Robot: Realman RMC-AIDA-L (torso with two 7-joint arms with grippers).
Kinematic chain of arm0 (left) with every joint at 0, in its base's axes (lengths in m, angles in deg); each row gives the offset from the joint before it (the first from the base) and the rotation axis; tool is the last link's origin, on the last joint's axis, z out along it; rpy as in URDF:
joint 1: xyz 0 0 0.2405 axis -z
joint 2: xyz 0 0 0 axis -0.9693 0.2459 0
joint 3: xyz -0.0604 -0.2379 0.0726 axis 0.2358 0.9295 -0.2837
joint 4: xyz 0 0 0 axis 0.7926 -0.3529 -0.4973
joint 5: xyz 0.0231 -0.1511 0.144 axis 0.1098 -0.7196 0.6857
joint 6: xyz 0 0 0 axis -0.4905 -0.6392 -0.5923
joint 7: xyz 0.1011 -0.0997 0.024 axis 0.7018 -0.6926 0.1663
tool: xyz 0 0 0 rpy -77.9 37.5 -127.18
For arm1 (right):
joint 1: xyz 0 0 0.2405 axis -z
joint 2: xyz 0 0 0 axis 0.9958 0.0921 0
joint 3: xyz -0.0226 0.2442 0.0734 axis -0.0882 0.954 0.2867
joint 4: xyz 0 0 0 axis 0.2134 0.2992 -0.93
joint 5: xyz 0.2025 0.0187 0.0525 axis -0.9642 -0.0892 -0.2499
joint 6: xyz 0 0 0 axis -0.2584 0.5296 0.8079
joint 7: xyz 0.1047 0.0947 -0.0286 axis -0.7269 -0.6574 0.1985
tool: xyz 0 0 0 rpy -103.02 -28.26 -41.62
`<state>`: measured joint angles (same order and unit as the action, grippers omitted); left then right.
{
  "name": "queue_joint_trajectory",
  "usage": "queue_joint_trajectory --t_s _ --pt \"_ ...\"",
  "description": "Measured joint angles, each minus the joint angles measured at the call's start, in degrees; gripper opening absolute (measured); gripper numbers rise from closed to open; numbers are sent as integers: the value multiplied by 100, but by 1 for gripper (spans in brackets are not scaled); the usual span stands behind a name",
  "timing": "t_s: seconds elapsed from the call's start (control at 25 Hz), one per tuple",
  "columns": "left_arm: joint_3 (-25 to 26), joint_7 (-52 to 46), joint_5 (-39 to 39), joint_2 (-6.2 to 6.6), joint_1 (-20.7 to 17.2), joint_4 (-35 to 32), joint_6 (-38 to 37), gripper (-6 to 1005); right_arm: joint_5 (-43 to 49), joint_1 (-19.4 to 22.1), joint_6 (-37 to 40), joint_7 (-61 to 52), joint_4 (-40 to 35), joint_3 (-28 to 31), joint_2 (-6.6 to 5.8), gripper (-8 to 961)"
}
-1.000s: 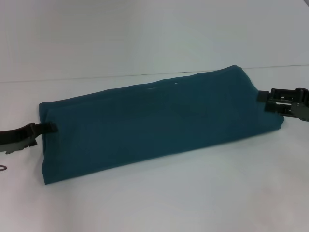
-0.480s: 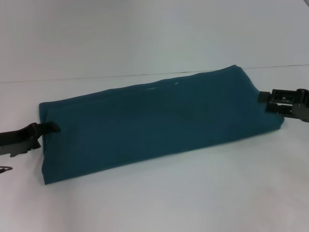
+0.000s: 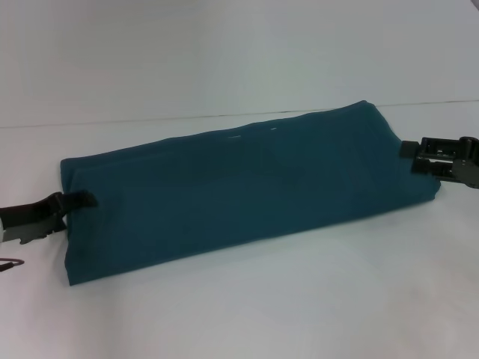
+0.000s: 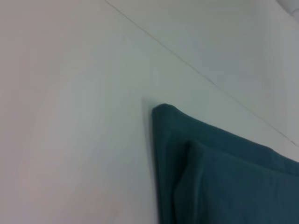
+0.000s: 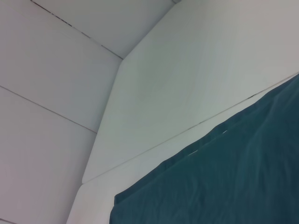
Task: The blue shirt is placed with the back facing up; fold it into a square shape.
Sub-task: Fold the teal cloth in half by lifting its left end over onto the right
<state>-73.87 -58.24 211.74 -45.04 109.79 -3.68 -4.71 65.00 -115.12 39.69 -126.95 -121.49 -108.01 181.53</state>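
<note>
The blue shirt [image 3: 247, 191], folded into a long band on the white table [image 3: 299, 299], has the left gripper [image 3: 75, 200] and right gripper [image 3: 410, 149] at its ends, jaws' grip unclear; a loose hold might spill the layers.

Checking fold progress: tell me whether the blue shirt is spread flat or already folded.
Folded. The blue shirt lies as a long narrow band, not yet a square; the left wrist view shows stacked layers at its corner.

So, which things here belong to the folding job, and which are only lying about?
Belong to the job:
- blue shirt, folded into a long band
- left gripper at its left end
- right gripper at its right end

Lying about:
- nothing besides the white table
</note>
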Motion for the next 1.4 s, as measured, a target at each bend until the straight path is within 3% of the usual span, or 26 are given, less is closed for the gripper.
queue_joint_trajectory --t_s 0.52,0.88,1.4 --pt "-119 -3 -55 -50 320 261 -162 728 0 28 0 8 0 0 -1 623" --pt "-84 29 -99 7 489 264 -365 684 0 44 1 17 8 14 0 620" --pt "-91 89 -41 59 540 343 -409 233 0 64 24 18 9 39 0 616"
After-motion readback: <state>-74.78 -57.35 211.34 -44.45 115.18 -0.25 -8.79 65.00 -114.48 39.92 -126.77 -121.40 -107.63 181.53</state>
